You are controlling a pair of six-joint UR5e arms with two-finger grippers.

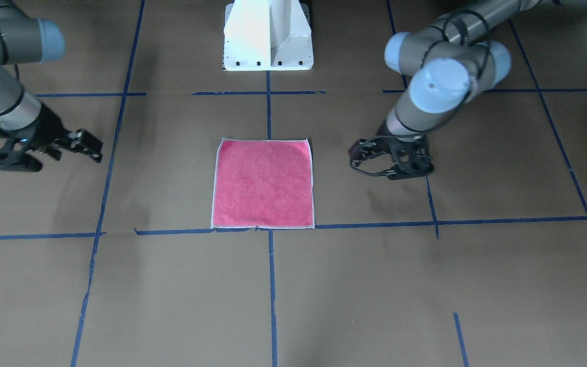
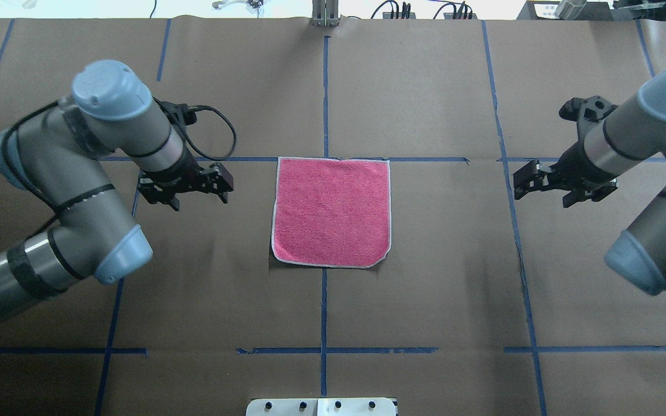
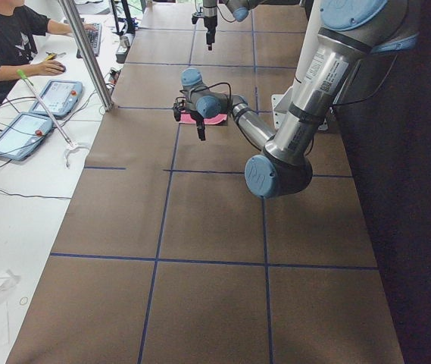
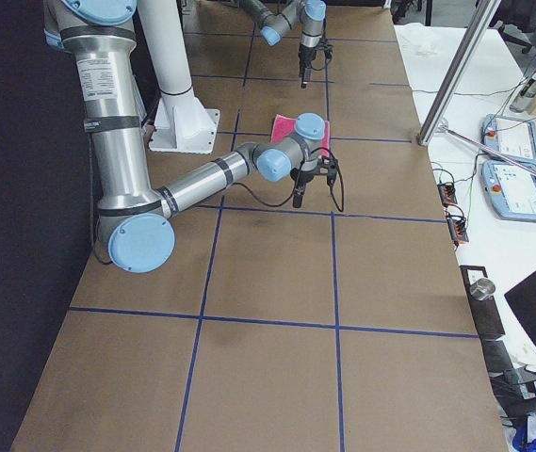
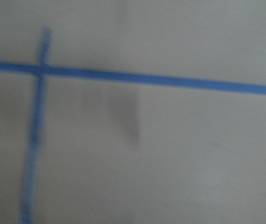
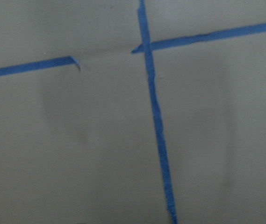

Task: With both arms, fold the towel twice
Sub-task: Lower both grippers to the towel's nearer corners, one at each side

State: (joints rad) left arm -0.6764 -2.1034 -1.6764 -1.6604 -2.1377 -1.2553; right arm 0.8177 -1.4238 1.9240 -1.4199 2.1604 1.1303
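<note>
towel [image 2: 332, 211]: flat, pink face up, mid counter [image 2: 425, 289], between my tools. l tool [image 2: 226, 182]: released, near towel's l edge, not touching. r tool [image 2: 518, 185]: released, well apart. all 4 edges flat, open counter around.

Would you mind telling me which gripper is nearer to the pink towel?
Left. The left gripper is a short way off one side edge of the towel; the right gripper is much farther out on the opposite side.

Overhead cam looks down from behind the arms [image 2: 78, 173]. Front cam faces back at them, steep, base [image 1: 268, 41] at top. Both share the towel [image 2: 332, 211] on the surface [image 2: 425, 300]. Side cams look along it from far ends. Wrist cams: v. close, only tape [image 6: 154, 116].
</note>
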